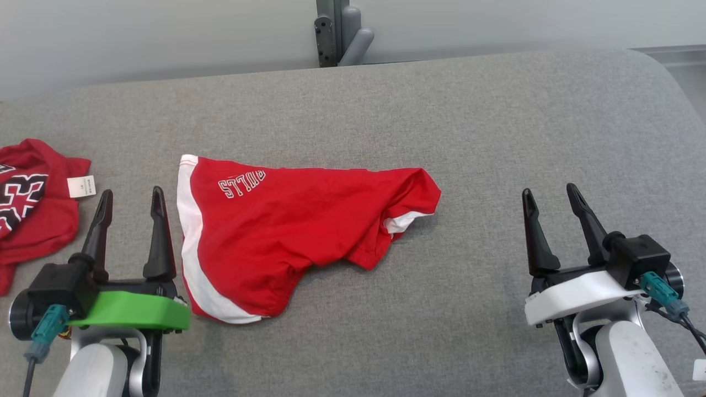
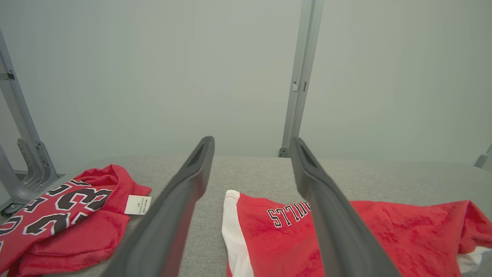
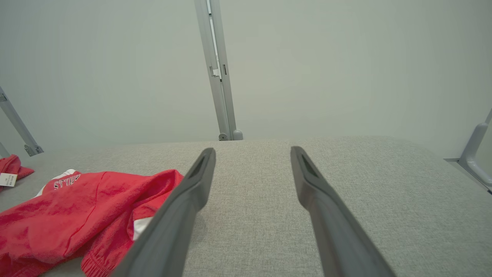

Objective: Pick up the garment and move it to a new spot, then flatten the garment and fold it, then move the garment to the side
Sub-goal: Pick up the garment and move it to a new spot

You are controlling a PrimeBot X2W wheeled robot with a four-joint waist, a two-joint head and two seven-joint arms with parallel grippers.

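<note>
A: How do the grippers stand?

B: The left gripper [image 1: 131, 192] is wide apart, with nothing between its two dark fingers. The right gripper [image 1: 549, 189] is the same: fingers spread, nothing held. Both point away from the robot, over the grey fabric surface [image 1: 469, 110].

A: Where is the garment?

B: The red shorts [image 1: 287, 220] lie on the surface between the two grippers, much closer to the left one. Their white-striped edge is just beside the left gripper's inner finger. The right gripper is well apart from them.

A: How do they look?

B: Bright red, with a wide white stripe along the left edge. Small white letters near the top left corner read upside down from the head view. The left half lies rather flat. The right half is bunched and folded over, and a small white part shows under the fold.

A: Is anything else near?

B: A red jersey [image 1: 27, 209] with black and white print lies crumpled to the left of the left gripper, with a white label [image 1: 81, 186] on it. A metal post [image 1: 333, 27] stands behind the surface.
</note>
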